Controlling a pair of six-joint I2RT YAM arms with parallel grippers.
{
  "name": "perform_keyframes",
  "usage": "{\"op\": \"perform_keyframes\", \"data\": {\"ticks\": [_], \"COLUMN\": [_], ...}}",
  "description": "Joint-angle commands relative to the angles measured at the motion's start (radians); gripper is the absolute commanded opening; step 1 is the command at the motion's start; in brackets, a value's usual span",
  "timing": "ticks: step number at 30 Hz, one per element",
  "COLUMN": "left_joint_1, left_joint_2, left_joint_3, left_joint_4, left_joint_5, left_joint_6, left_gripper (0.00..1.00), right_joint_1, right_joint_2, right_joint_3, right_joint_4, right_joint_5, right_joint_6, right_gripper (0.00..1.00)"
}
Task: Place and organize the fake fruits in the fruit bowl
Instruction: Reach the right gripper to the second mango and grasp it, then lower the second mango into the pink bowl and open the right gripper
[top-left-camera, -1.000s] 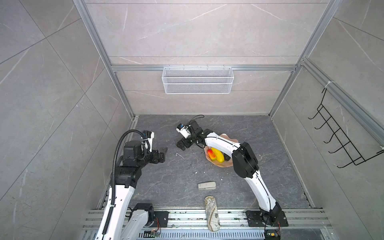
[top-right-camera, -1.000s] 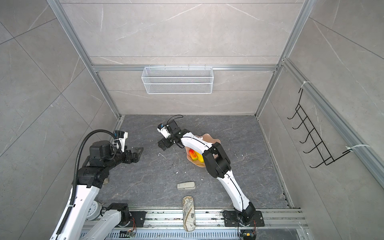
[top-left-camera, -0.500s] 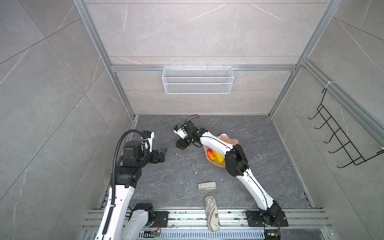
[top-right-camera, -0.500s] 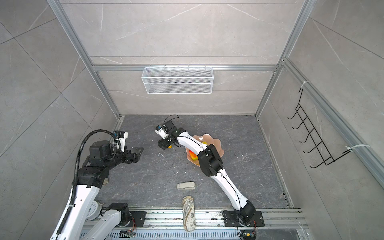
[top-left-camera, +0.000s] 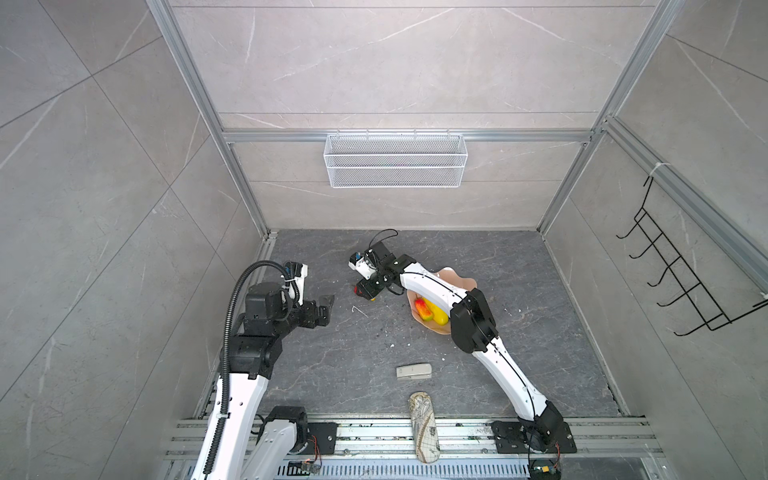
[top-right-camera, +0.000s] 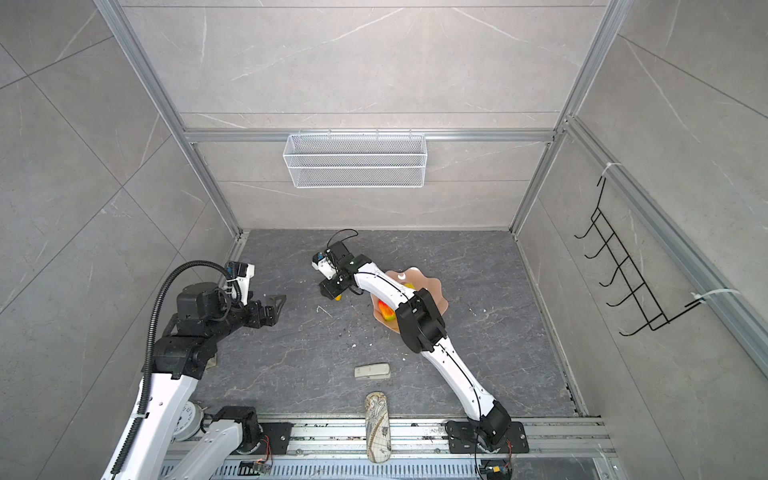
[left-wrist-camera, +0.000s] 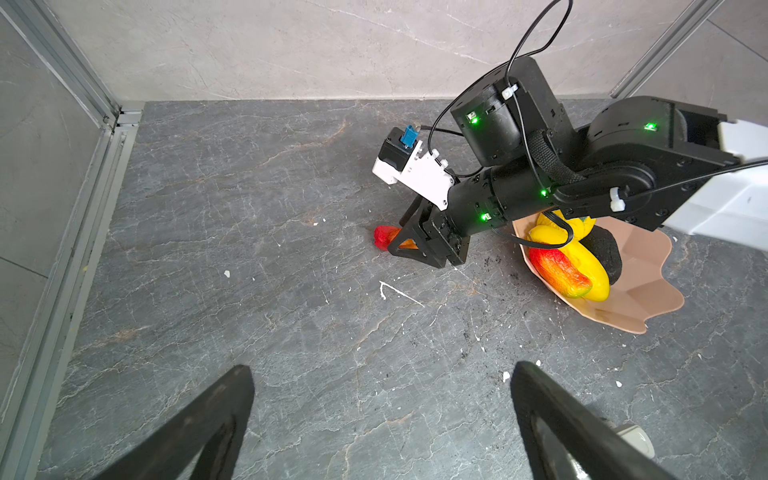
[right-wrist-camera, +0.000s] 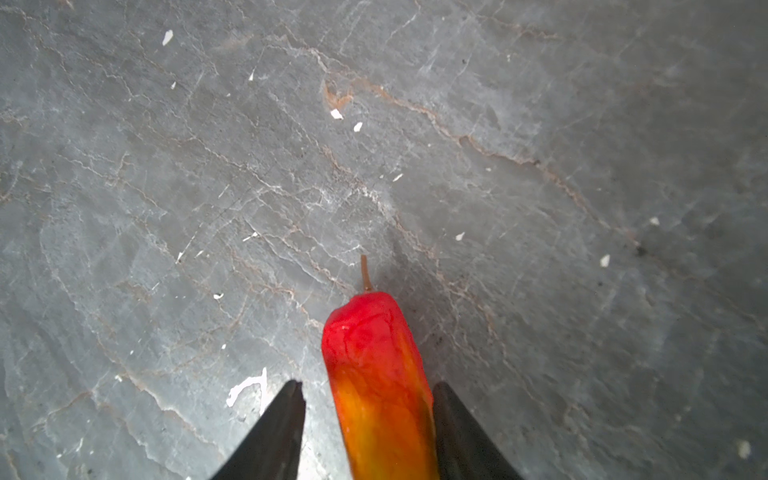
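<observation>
The right tool (right-wrist-camera: 369, 383) straddles a red-orange fake fruit (right-wrist-camera: 365, 340) on the grey stone table (right-wrist-camera: 208, 166), jaws apart. To the right of it, the pale pink scalloped bowl (left-wrist-camera: 648, 291) holds other fruits (left-wrist-camera: 557, 270); the left tool (left-wrist-camera: 382, 368) gapes wide.

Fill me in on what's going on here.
The right gripper is down on the grey surface, jaws either side of a red-orange fruit lying outside the pink bowl; a gap shows on one side. The bowl already holds other fruits. The left gripper hangs open, empty.
</observation>
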Motion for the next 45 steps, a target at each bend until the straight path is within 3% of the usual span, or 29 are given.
{"op": "perform_keyframes", "data": {"ticks": [1, 4, 13, 14, 16, 22, 25, 29, 35, 40, 45], "left_joint_1": [-0.004, -0.002, -0.002, -0.003, -0.003, -0.002, -0.003, -0.004, -0.003, -0.003, -0.003], "left_joint_2": [-0.015, -0.015, -0.018, -0.017, -0.014, -0.011, -0.014, -0.015, -0.016, -0.014, -0.013], "left_joint_3": [0.005, 0.004, 0.004, 0.003, 0.003, 0.003, 0.003, 0.003, 0.003, 0.004, 0.004], "left_joint_4": [0.019, 0.019, 0.021, 0.022, 0.022, 0.022, 0.021, 0.021, 0.021, 0.021, 0.022], "left_joint_5": [0.006, 0.006, 0.008, 0.008, 0.009, 0.007, 0.005, 0.002, 0.000, 0.008, 0.014], "left_joint_6": [0.022, 0.022, 0.021, 0.022, 0.021, 0.021, 0.021, 0.023, 0.023, 0.020, 0.018], "left_gripper": [1.00, 1.00, 1.00, 1.00, 1.00, 1.00, 1.00, 1.00, 1.00, 1.00, 1.00], "right_joint_1": [0.003, 0.003, 0.006, 0.007, 0.009, 0.009, 0.010, 0.007, -0.060, -0.194, -0.304], "right_joint_2": [0.045, 0.053, 0.078, 0.079, 0.078, 0.038, -0.040, -0.217, -0.607, -0.904, -1.110], "right_joint_3": [0.047, 0.061, 0.096, 0.100, 0.101, 0.118, 0.071, -0.086, -0.553, -0.952, -1.206], "right_joint_4": [-0.030, -0.039, -0.069, -0.071, -0.071, -0.104, -0.098, -0.039, 0.180, 0.281, 0.267], "right_joint_5": [0.009, 0.013, 0.018, 0.019, 0.018, 0.018, 0.012, 0.020, 0.073, 0.235, 0.373], "right_joint_6": [0.027, 0.036, 0.038, 0.037, 0.039, 0.023, 0.012, 0.003, 0.089, 0.240, 0.331], "right_gripper": [0.48, 0.44, 0.43, 0.41, 0.29, 0.13, 0.11, 0.08, 0.06, 0.03, 0.03]}}
